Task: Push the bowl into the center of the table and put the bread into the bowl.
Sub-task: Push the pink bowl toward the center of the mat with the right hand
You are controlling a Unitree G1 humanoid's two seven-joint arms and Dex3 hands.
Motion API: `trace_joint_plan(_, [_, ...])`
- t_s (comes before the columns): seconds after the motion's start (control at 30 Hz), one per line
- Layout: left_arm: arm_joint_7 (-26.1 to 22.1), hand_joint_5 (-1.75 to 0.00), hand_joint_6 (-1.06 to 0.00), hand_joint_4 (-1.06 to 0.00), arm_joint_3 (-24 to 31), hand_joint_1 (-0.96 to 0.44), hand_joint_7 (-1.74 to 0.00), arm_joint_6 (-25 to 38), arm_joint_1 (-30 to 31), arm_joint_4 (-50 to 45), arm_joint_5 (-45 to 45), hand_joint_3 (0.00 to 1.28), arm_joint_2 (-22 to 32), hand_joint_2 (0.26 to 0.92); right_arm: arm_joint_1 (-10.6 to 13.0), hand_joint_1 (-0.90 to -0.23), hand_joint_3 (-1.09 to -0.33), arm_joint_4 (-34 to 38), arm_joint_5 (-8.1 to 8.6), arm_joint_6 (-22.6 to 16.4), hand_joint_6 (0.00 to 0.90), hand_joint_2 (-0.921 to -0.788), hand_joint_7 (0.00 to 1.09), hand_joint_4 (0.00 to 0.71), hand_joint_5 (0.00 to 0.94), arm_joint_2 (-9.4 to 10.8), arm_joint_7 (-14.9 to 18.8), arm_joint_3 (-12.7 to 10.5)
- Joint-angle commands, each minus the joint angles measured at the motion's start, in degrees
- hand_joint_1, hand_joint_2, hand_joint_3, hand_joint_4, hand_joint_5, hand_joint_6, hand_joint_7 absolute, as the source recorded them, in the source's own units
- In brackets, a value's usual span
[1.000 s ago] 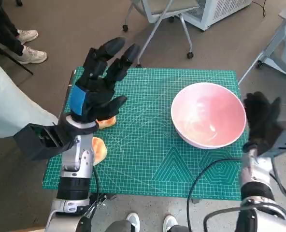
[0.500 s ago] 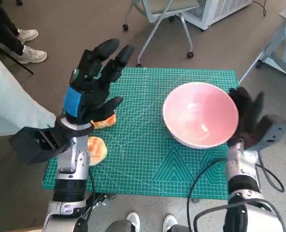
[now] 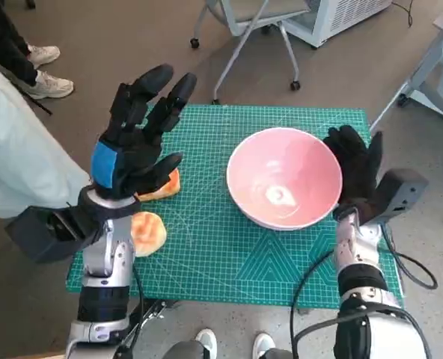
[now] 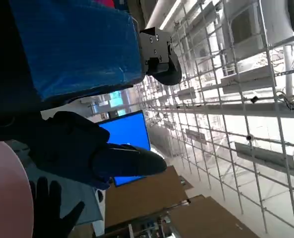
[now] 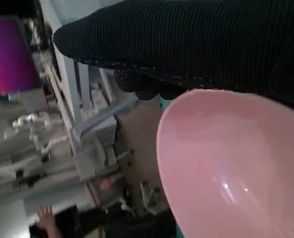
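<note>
The pink bowl [image 3: 283,187] is found on the green mat of the surface [image 3: 229,254], somewhat right of the middle, so the push is judged partly done. The right hand [image 3: 354,173] is laid flat against the bowl's outer wall, fingers extended, with nothing grasped. The left hand [image 3: 133,140] is raised above the surface, fingers spread wide, and is empty. Two pieces of bread [image 3: 148,232] are noted near the mat's left edge, well apart from the bowl. Placement of bread is not yet begun.
</note>
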Motion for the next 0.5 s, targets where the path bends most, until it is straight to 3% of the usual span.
trace_joint_plan(0.03, [0.9, 0.00, 0.00, -0.26, 0.5, -0.47, -0.62, 0.6, 1.6, -1.8, 0.3, 0.30, 0.7, 0.921, -0.7, -0.621, -0.835, 1.1, -0.55, 1.6, 0.180, -0.921, 0.24, 0.143, 0.001, 1.4, 0.9, 0.5])
trace_joint_plan(0.5, [1.3, 0.00, 0.00, -0.26, 1.0, -0.48, -0.63, -0.2, 3.0, -2.5, 0.4, 0.30, 1.4, 0.921, -3.2, -0.620, -0.861, 1.5, -0.38, 3.6, 0.181, -0.921, 0.22, 0.153, 0.005, 4.7, 1.0, 0.8])
